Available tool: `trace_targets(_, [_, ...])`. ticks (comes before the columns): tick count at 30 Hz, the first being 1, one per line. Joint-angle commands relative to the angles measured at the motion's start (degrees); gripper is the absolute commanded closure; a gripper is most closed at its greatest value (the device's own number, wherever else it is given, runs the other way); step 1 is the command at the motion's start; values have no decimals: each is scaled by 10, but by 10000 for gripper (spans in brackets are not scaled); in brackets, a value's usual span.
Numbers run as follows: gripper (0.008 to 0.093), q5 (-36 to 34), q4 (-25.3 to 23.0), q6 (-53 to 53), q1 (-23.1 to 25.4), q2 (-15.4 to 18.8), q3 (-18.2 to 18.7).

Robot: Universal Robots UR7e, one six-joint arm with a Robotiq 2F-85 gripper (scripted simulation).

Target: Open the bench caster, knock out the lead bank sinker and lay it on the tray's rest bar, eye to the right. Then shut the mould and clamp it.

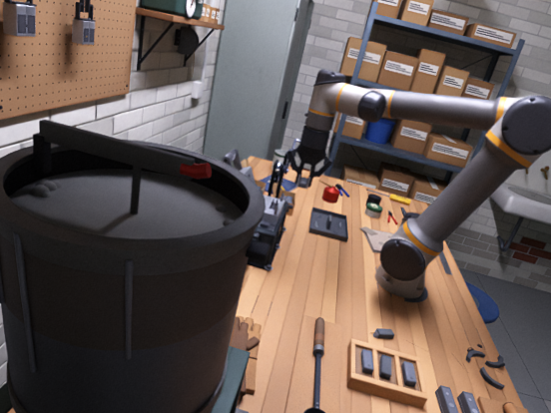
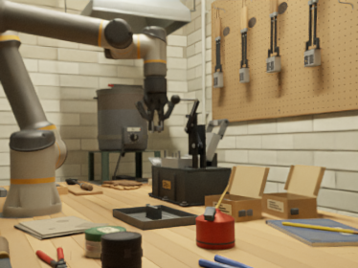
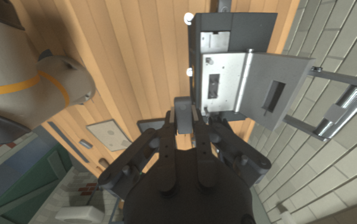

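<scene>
The lead sinker (image 3: pixel 184 114) is partly hidden between my fingers, which grip it on two sides; only its grey upper end with the eye shows. My gripper (image 3: pixel 184 119) (image 2: pixel 155 125) (image 1: pixel 308 175) hangs high above the bench, just off the open bench caster (image 3: pixel 235 80) (image 2: pixel 190 179) (image 1: pixel 272 219). The mould's lid stands swung up toward the wall, showing an empty cavity (image 3: pixel 214 85). The clamp lever (image 2: pixel 194 127) is raised. The dark tray (image 2: pixel 154 215) (image 1: pixel 329 223) with its rest bar lies on the bench beside the caster.
A large melting pot (image 1: pixel 120 259) (image 2: pixel 119 119) stands at the bench end. A red can (image 2: pixel 215 229) (image 1: pixel 330 193), two open cardboard boxes (image 2: pixel 265 196), tins (image 2: pixel 115 246) and pliers lie past the tray. The brick wall and pegboard run close behind the caster.
</scene>
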Motion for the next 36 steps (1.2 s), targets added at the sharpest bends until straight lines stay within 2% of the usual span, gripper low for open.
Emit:
trace_targets(1, [934,0,5,-4,-4,-10,4])
trace_targets(12, [934,0,82,-59,-59,-133,50])
trace_targets(19, [934,0,126,-95,-95,-190,63])
trace_targets(26, [934,0,147,-113,-113,-216,68])
trace_targets(36, [934,0,149,-117,-117,-219,69])
